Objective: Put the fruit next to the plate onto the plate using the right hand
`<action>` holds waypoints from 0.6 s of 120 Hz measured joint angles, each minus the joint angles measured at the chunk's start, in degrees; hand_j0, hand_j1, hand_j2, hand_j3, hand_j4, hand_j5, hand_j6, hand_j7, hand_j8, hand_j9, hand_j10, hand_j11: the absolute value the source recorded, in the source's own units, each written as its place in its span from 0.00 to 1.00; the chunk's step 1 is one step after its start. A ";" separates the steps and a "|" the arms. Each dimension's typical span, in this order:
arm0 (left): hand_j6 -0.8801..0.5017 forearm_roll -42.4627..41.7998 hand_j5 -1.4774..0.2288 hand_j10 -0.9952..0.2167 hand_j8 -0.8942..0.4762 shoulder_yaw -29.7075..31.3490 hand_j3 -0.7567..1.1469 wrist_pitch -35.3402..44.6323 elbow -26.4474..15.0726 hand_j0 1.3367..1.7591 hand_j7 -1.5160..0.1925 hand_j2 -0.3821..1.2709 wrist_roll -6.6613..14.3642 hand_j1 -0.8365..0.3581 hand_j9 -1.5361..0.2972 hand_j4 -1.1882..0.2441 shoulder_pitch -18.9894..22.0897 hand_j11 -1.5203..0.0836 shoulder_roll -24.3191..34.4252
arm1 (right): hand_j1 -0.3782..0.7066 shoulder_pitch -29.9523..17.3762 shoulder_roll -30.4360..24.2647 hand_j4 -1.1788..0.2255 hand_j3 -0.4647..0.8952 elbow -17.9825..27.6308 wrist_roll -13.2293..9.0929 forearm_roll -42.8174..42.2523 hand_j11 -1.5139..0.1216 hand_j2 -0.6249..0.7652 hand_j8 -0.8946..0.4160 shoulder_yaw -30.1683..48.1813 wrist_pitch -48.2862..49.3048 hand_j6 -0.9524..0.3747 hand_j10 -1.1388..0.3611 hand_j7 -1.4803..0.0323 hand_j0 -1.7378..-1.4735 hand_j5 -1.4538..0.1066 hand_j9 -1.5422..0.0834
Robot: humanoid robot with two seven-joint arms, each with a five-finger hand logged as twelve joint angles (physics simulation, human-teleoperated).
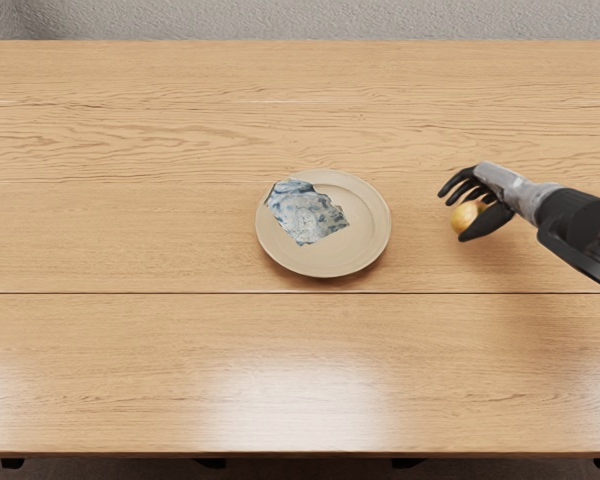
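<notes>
Fruit: You have a small, round, yellow-orange fruit (pixel 466 215) out to the right of the plate, well apart from its rim and not on it.
Fingers: The dark fingers (pixel 458 183) are curled over the top and left of the fruit, and the thumb sits under its right side, so you can read this as a grip closed on the fruit.
Lift: From this slanted view you cannot tell whether the fruit rests on the desk or hangs just above it.
Right hand: Your right hand (pixel 480 202) is near the right edge of the picture, about level with the plate's middle. Its grey wrist leads back into a black forearm that enters from the right.
Plate: The round tan plate (pixel 368 248) lies flat near the middle of the desk. On its upper left part you see a ragged blue-grey patterned patch (pixel 305 212); the remaining surface is bare.
Desk: The light wooden desk (pixel 130 350) fills nearly the whole view, with a seam running across it just below the plate.
</notes>
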 joint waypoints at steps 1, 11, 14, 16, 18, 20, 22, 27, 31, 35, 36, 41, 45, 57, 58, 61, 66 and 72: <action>0.63 0.00 0.86 0.82 0.65 0.00 0.40 0.00 0.00 0.76 0.88 0.23 0.00 0.99 0.83 0.82 -0.03 0.94 0.00 | 0.53 0.03 0.02 0.48 0.34 0.04 0.00 0.01 0.53 0.48 0.31 0.00 0.00 0.34 0.44 0.55 0.30 0.51 0.55; 0.63 0.00 0.86 0.82 0.65 0.00 0.40 0.00 0.00 0.76 0.88 0.23 -0.01 0.99 0.83 0.82 -0.01 0.94 0.00 | 0.53 0.25 0.23 0.48 0.34 0.34 -0.01 0.15 0.53 0.48 0.31 0.01 -0.01 0.34 0.44 0.55 0.30 0.51 0.55; 0.63 0.00 0.86 0.82 0.65 0.00 0.40 0.00 0.00 0.76 0.88 0.23 -0.01 0.99 0.83 0.82 0.02 0.94 0.00 | 0.53 0.34 0.42 0.48 0.34 0.40 -0.01 0.19 0.53 0.48 0.30 0.01 -0.03 0.34 0.44 0.55 0.30 0.51 0.55; 0.63 0.00 0.86 0.82 0.65 0.00 0.40 0.00 0.00 0.76 0.88 0.23 -0.01 0.99 0.83 0.82 -0.04 0.94 0.00 | 0.53 0.38 0.53 0.48 0.34 0.42 -0.01 0.21 0.53 0.48 0.31 0.00 -0.04 0.34 0.44 0.55 0.30 0.51 0.55; 0.63 0.00 0.86 0.82 0.65 0.00 0.40 0.00 0.01 0.76 0.88 0.23 -0.02 0.99 0.83 0.82 -0.03 0.94 0.00 | 0.53 0.42 0.63 0.48 0.34 0.45 -0.01 0.24 0.53 0.48 0.31 0.00 -0.05 0.34 0.44 0.55 0.30 0.51 0.55; 0.63 0.00 0.86 0.82 0.65 0.00 0.40 0.00 0.01 0.76 0.88 0.23 -0.02 0.99 0.83 0.82 -0.05 0.94 0.00 | 0.54 0.45 0.73 0.48 0.34 0.46 -0.02 0.26 0.53 0.48 0.31 0.00 -0.05 0.34 0.44 0.55 0.30 0.51 0.55; 0.63 0.00 0.86 0.82 0.65 0.00 0.40 0.00 0.00 0.76 0.88 0.23 -0.02 0.99 0.83 0.82 -0.02 0.94 0.00 | 0.54 0.48 0.83 0.48 0.34 0.48 -0.03 0.27 0.53 0.48 0.31 -0.01 -0.06 0.34 0.44 0.55 0.30 0.51 0.55; 0.63 0.00 0.86 0.82 0.65 0.00 0.40 0.00 0.00 0.76 0.88 0.23 -0.02 0.99 0.83 0.82 -0.03 0.94 0.00 | 0.54 0.58 1.08 0.48 0.34 0.51 -0.06 0.32 0.53 0.48 0.31 -0.03 -0.07 0.34 0.44 0.55 0.30 0.51 0.55; 0.63 0.00 0.86 0.82 0.65 0.00 0.40 0.00 0.00 0.76 0.88 0.23 -0.02 0.99 0.83 0.82 0.00 0.94 0.00 | 0.54 0.71 1.28 0.48 0.34 0.53 -0.07 0.36 0.53 0.48 0.30 -0.04 -0.07 0.34 0.44 0.55 0.30 0.51 0.55; 0.63 0.00 0.86 0.82 0.65 0.00 0.40 0.00 0.01 0.76 0.88 0.23 -0.02 0.99 0.83 0.82 -0.06 0.94 0.00 | 0.54 0.81 1.44 0.48 0.34 0.54 -0.08 0.38 0.53 0.48 0.31 -0.04 -0.08 0.34 0.44 0.55 0.30 0.51 0.55; 0.63 0.00 0.86 0.82 0.65 0.00 0.40 0.00 0.01 0.76 0.88 0.23 -0.01 0.99 0.83 0.82 -0.06 0.94 0.00 | 0.54 0.83 1.48 0.48 0.34 0.55 -0.08 0.39 0.53 0.48 0.31 -0.05 -0.08 0.34 0.44 0.55 0.30 0.51 0.55; 0.63 0.00 0.86 0.82 0.65 0.00 0.40 0.00 0.01 0.76 0.88 0.23 -0.01 0.99 0.83 0.82 -0.02 0.94 0.00 | 0.54 0.92 1.64 0.48 0.34 0.56 -0.08 0.41 0.53 0.48 0.31 -0.05 -0.08 0.34 0.44 0.55 0.30 0.51 0.55; 0.63 0.00 0.86 0.82 0.65 0.00 0.40 0.00 0.02 0.76 0.88 0.23 -0.01 0.99 0.83 0.82 -0.02 0.94 0.00 | 0.54 1.00 1.73 0.48 0.34 0.57 -0.09 0.43 0.53 0.49 0.31 -0.06 -0.08 0.34 0.44 0.55 0.30 0.51 0.55; 0.63 0.00 0.86 0.82 0.65 0.00 0.40 0.00 0.02 0.76 0.88 0.23 -0.01 0.99 0.83 0.82 0.00 0.94 0.00 | 0.54 1.49 2.59 0.48 0.34 0.57 -0.17 0.48 0.53 0.48 0.31 -0.07 -0.17 0.34 0.44 0.55 0.30 0.51 0.55; 0.63 0.00 0.86 0.82 0.65 0.00 0.40 0.00 0.02 0.76 0.88 0.23 -0.01 0.99 0.83 0.82 0.01 0.94 0.00 | 0.54 1.53 2.68 0.48 0.34 0.57 -0.18 0.48 0.53 0.48 0.31 -0.07 -0.19 0.34 0.44 0.55 0.30 0.51 0.55; 0.63 0.00 0.86 0.82 0.65 0.00 0.40 0.00 0.01 0.76 0.88 0.23 0.00 0.99 0.83 0.82 -0.05 0.94 0.00 | 0.53 1.65 2.93 0.48 0.34 0.57 -0.20 0.50 0.53 0.48 0.31 -0.07 -0.21 0.34 0.44 0.55 0.30 0.51 0.55; 0.63 0.00 0.86 0.82 0.65 0.00 0.40 0.00 0.01 0.76 0.88 0.23 -0.01 0.99 0.83 0.82 -0.02 0.94 0.00 | 0.54 1.91 3.25 0.48 0.34 0.57 -0.22 0.63 0.53 0.48 0.30 -0.09 -0.25 0.34 0.44 0.55 0.30 0.51 0.55; 0.63 0.00 0.86 0.82 0.65 0.00 0.40 0.00 0.01 0.76 0.88 0.23 -0.02 0.99 0.83 0.82 0.01 0.94 0.00 | 0.54 2.19 3.52 0.48 0.34 0.58 -0.24 0.80 0.53 0.48 0.31 -0.11 -0.25 0.34 0.44 0.55 0.30 0.51 0.55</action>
